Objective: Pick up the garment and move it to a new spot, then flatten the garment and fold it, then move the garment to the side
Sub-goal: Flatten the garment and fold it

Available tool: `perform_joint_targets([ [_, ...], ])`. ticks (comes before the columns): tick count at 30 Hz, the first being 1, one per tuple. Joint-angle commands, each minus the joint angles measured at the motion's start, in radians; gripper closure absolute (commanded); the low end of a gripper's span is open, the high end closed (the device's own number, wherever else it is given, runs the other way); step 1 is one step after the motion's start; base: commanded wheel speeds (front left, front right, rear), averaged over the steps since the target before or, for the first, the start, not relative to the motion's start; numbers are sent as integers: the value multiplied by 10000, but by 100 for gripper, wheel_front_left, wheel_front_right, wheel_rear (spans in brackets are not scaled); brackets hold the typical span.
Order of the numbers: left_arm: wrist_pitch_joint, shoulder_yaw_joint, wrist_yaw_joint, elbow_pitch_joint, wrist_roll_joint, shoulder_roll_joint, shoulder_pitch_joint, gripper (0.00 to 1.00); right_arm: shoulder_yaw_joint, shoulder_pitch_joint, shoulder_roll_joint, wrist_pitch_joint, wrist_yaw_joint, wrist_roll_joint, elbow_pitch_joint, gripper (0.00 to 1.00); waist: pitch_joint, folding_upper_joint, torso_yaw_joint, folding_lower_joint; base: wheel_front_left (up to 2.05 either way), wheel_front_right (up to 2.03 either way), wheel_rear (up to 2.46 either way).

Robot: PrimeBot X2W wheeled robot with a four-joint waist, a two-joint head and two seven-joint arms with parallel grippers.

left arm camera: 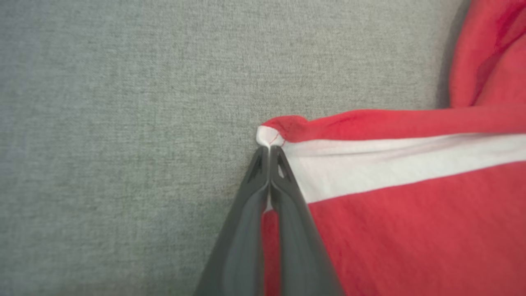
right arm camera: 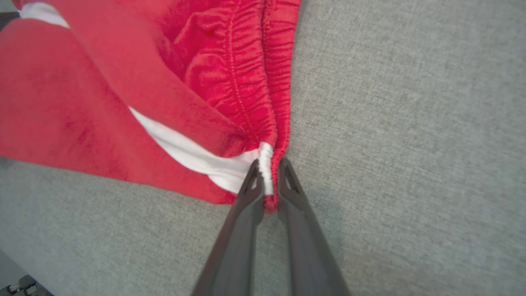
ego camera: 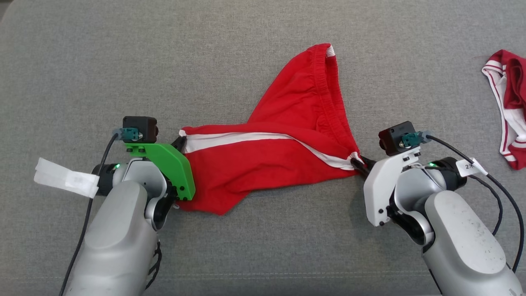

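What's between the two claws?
The red shorts, pinched at one end by the left claw and at the other by the right claw, white stripe running between them; seen in the head view.

Mid-surface, the red garment is blocking passage. A striped garment is crowding the right edge of the grey fabric surface. The far-left corner is lying open.

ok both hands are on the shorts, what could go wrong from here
The left hand pinches only the very corner of the red shorts with the white side stripe; a hard pull might slip it free. The right hand grips a thin bit of bunched waistband, so that could slip too. The shorts lie twisted, so lifting may carry the twist along.
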Motion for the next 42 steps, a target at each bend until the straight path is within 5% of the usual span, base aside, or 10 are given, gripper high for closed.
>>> perform_joint_targets([
  [1,28,-53,8,226,-45,23,158,100,21,-55,-36,-63,-12,-5,67,100,-16,0,8,-1,0,0,0],
  [12,-1756,332,-78,-339,-436,-82,62,100,-733,-75,237,-1174,-12,141,-150,100,-539,0,-90,-1,0,0,0],
  [23,-3549,949,-124,-1990,-612,287,-686,100,-1804,-921,1022,-1880,-11,1813,-537,100,-820,0,-577,-1,0,0,0],
  [34,-3084,1314,-404,-3085,-1456,898,-3465,100,-2890,-4633,1349,-2058,-9,2909,1480,100,873,0,-1178,-1,0,0,0],
  [42,-2833,1673,-432,-3573,-1606,1726,-7009,100,-2620,-8357,1325,-3520,-18,3313,3831,100,2477,0,-1272,-1,0,0,0],
])
